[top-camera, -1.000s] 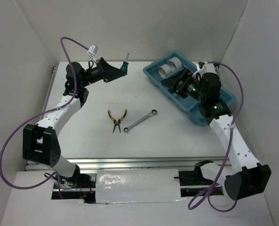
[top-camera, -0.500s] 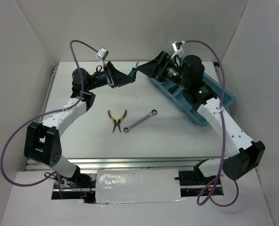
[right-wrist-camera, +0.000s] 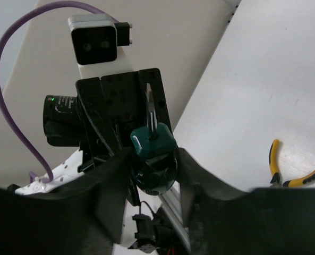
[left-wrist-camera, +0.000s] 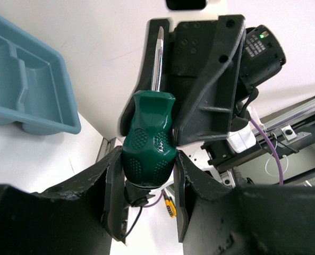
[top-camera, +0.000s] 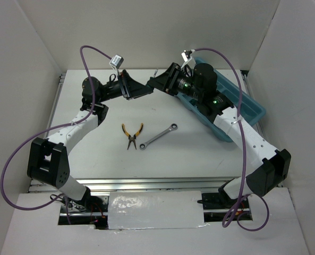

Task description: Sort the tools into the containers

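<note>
A green-handled screwdriver (top-camera: 152, 81) hangs in the air at the back centre, its shaft pointing up. My left gripper (left-wrist-camera: 149, 159) is shut on its handle (left-wrist-camera: 149, 138). My right gripper (right-wrist-camera: 154, 164) faces it from the other side, and its fingers press on both sides of the same handle (right-wrist-camera: 153, 154). Yellow-handled pliers (top-camera: 132, 133) and a silver wrench (top-camera: 158, 136) lie side by side on the table's middle. The teal tray (top-camera: 250, 111) stands at the back right, largely covered by my right arm.
White walls enclose the table on three sides. A corner of the tray (left-wrist-camera: 51, 90) shows in the left wrist view, with bare compartments. Purple cables loop above both wrists. The pliers (right-wrist-camera: 277, 164) show below in the right wrist view.
My right arm left the tray and swung left to meet the left gripper. Its fingers then closed onto the screwdriver handle. The left arm shifted slightly right, still holding the screwdriver.
</note>
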Action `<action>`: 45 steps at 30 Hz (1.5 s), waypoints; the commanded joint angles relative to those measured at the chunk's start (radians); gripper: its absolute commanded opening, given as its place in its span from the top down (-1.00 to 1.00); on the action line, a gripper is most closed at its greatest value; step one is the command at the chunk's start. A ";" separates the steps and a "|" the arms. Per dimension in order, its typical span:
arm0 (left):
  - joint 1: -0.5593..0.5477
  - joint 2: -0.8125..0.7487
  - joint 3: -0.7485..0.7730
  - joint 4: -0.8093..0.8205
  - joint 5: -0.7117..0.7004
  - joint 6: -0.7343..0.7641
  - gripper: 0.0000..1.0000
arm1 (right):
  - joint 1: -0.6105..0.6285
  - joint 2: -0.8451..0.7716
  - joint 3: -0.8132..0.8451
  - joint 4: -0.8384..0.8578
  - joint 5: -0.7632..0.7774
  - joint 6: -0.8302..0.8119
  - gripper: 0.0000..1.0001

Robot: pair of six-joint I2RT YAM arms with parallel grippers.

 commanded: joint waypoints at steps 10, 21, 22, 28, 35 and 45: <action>-0.019 -0.033 0.029 0.006 0.016 0.032 0.45 | -0.001 0.011 0.045 0.064 -0.003 0.009 0.95; 0.167 -0.036 0.166 -0.630 -0.036 0.433 -0.99 | -0.196 -0.015 0.005 -0.011 0.118 0.041 1.00; 0.218 -0.035 0.179 -0.697 -0.067 0.528 -0.99 | -0.220 0.003 0.007 -0.037 0.152 0.033 1.00; 0.261 -0.048 0.175 -0.977 -0.141 0.717 -0.99 | -0.394 0.181 0.024 -0.144 0.322 -0.039 1.00; 0.221 -0.088 0.092 -1.000 -0.154 0.753 -0.99 | -0.492 0.425 0.098 -0.120 0.349 -0.156 0.88; 0.224 -0.088 0.092 -1.049 -0.157 0.791 -0.99 | -0.510 0.600 0.165 -0.065 0.366 -0.196 0.63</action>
